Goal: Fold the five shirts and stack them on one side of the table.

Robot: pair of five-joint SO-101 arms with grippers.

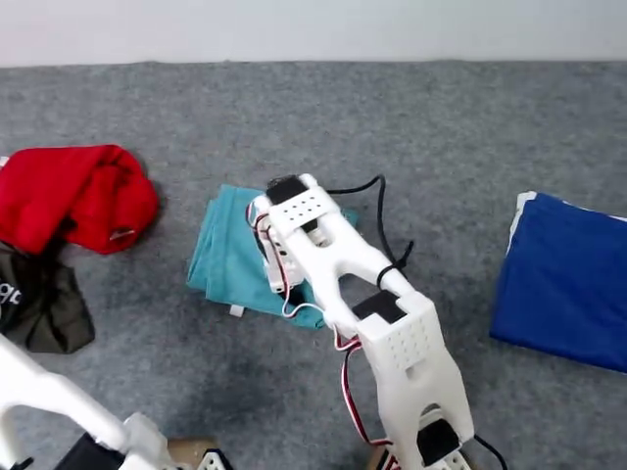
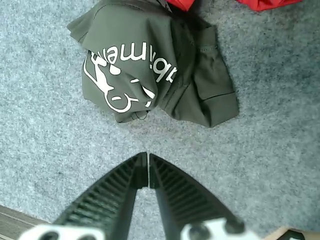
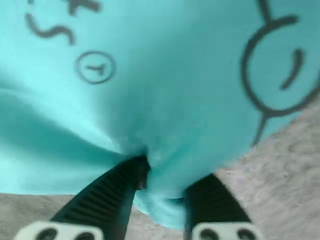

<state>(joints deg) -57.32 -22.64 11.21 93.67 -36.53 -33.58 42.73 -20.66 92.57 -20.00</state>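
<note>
R end effector [image 3: 165, 175] clenched on a bunched fold of the teal shirt [image 3: 165, 90], cloth pinched btwn the jaws, prob. near the shirt's edge; view's too close to be sure. That shirt lies on the grey desk [image 1: 441, 127] under the arm. L end effector [image 2: 149, 169] closed on nothing. The crumpled olive shirt [image 2: 150, 65] is just ahead of its tips, not touching. Beyond that, the red shirt [image 1: 78, 196]. Folded blue shirt [image 1: 568, 284] well off to the R end effector's right.

Lab-like setup — grey felt table [image 1: 441, 127], white wall [image 1: 313, 29].
</note>
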